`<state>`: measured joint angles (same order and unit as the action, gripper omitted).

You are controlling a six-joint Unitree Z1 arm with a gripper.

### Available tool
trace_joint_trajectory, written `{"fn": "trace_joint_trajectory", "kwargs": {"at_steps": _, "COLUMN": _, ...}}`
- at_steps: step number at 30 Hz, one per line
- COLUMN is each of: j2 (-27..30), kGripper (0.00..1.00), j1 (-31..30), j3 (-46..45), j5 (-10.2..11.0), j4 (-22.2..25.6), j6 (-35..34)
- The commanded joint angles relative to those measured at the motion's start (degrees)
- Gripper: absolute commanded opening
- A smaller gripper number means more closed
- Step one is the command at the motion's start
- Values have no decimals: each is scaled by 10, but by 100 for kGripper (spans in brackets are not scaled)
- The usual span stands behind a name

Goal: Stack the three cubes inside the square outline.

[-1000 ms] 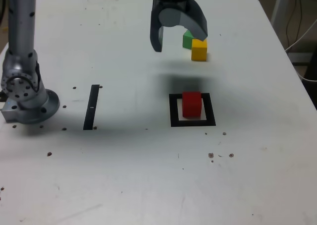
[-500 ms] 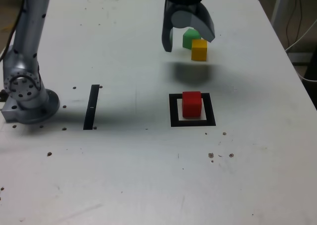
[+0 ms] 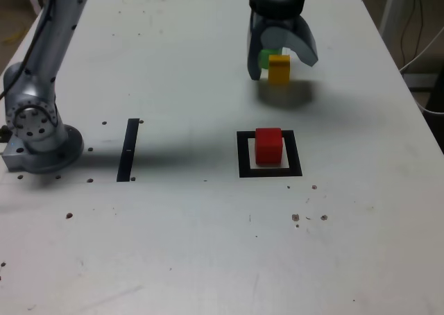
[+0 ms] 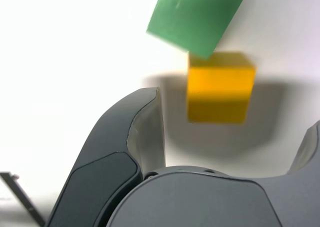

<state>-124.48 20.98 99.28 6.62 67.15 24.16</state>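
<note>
Exterior view: lighting moderate and diffuse; white tabletop (image 3: 187,239) brightest toward the lower part, greyer beyond. Soft-edged shadow lies below the gripper (image 3: 283,51); a fainter, broad band of shade crosses toward the arm base (image 3: 43,148). Gripper body reads nearly black at the top, detail lost. Wrist view: tabletop overexposed to flat white on one side, grey-lilac on the other. Shadow surrounds the yellow cube (image 4: 221,94) and darkens part of its face. Edges of yellow and green (image 4: 197,17) cubes slightly soft, possibly motion blur.
</note>
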Motion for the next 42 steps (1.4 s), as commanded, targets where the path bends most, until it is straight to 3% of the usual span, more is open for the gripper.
{"fn": "trace_joint_trajectory", "kwargs": {"at_steps": 1, "j2": -10, "kGripper": 97, "j1": 5, "j3": 10, "j5": 2, "j4": -3, "j6": 1}}
{"fn": "trace_joint_trajectory", "kwargs": {"at_steps": 9, "j2": -34, "kGripper": 90, "j1": 11, "j3": 24, "j5": 7, "j4": -5, "j6": 0}}
{"fn": "trace_joint_trajectory", "kwargs": {"at_steps": 30, "j2": -37, "kGripper": 44, "j1": 12, "j3": 18, "j5": 1, "j4": -29, "j6": -5}}
{"fn": "trace_joint_trajectory", "kwargs": {"at_steps": 42, "j2": -37, "kGripper": 29, "j1": 12, "j3": 14, "j5": 2, "j4": -31, "j6": -5}}
